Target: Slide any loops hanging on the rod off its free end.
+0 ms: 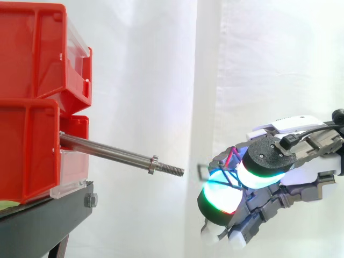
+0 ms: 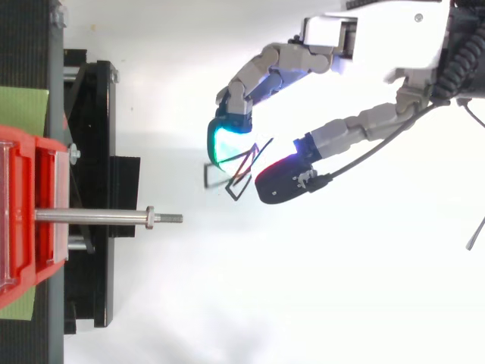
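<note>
Pinched between the glowing fingertips (image 2: 224,140) of the robot hand (image 2: 318,57): a small bunch of thin dark wire loops (image 2: 236,176), with cyan pad and thumb curled in on the wire from opposite sides. Held in mid-air, clear of the plain steel rod with threaded end (image 1: 107,151), beyond its free tip and apart from it; in side view, about level with the tip. Rooted at the stacked red plastic bins (image 1: 32,54) on the black metal stand (image 1: 43,220), sloping slightly down toward its tip.
</note>
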